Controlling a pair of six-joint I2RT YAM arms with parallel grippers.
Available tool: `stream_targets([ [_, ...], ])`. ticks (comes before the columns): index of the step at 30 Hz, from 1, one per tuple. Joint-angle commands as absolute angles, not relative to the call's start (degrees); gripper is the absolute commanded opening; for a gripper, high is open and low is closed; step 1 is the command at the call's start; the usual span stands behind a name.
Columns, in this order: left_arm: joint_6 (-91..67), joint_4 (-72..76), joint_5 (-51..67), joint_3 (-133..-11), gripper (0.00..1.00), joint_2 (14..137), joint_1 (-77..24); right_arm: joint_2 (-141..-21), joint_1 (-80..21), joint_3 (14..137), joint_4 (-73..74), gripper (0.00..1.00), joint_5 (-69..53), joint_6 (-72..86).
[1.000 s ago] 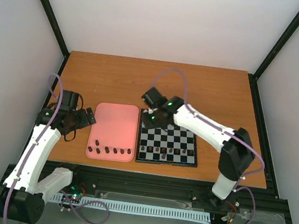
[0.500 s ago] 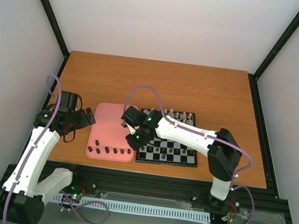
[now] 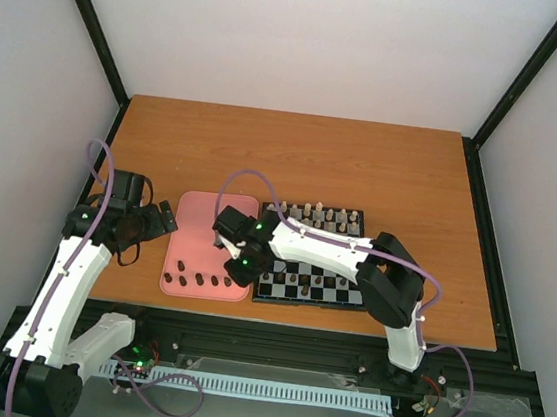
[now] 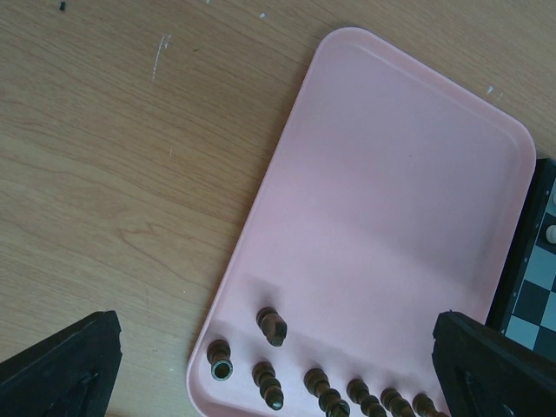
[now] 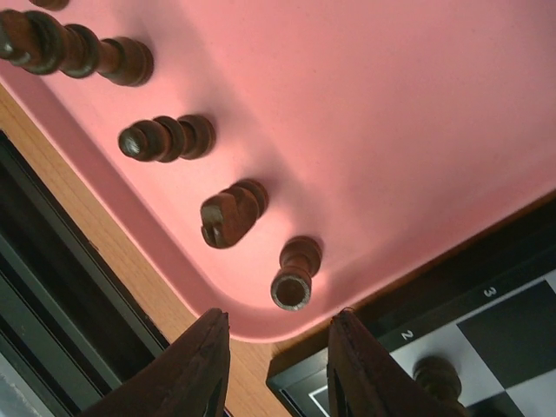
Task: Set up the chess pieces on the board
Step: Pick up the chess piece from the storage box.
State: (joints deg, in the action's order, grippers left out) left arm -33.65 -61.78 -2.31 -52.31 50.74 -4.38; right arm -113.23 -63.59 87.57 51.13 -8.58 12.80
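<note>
Several dark brown chess pieces [image 3: 200, 280] lie in a row along the near edge of the pink tray [image 3: 212, 226]. A few more stand on the board [image 3: 308, 302] near its front rows. My right gripper [image 3: 244, 269] is open and empty, hovering over the tray's near right corner. In the right wrist view my right gripper [image 5: 278, 365] sits just short of a standing rook [image 5: 293, 276] showing its hollow top. My left gripper [image 3: 162, 218] is open and empty, left of the tray. In the left wrist view my left gripper [image 4: 278, 373] spans the pieces [image 4: 272, 326].
Small cream-white pieces [image 3: 318, 213] stand in a row on the board's far edge. The board's black rim [image 5: 408, 334] lies right beside the tray's corner [image 5: 261, 321]. The table's near edge and a black rail [image 5: 52, 287] are close by.
My right arm has swung from the board's far left corner toward the near side and left, to the tray's near right corner. My left arm has barely moved.
</note>
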Motion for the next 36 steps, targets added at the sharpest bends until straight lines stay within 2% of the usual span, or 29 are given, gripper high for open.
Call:
stream_targets([
  [1,-33.8,-62.6,-2.7,-54.3,1.00,50.8,-4.0,-115.1,-65.0,90.0,50.7,0.32,-9.3,11.3],
  [12,-33.4,-62.1,-2.8,-54.2,1.00,51.8,-4.0,-117.9,-65.4,90.7,51.4,0.30,-7.7,11.7],
  [17,-33.4,-61.8,-2.6,-54.2,1.00,52.2,-4.0,-118.8,-65.3,92.0,51.9,0.28,-6.0,11.9],
  [21,-33.0,-61.8,-2.6,-54.5,1.00,52.6,-4.0,-119.1,-65.4,92.6,52.0,0.23,-5.5,11.9],
  [36,-33.0,-62.4,-2.6,-53.9,1.00,51.7,-4.0,-119.6,-65.4,91.8,52.2,0.19,-5.5,12.1],
])
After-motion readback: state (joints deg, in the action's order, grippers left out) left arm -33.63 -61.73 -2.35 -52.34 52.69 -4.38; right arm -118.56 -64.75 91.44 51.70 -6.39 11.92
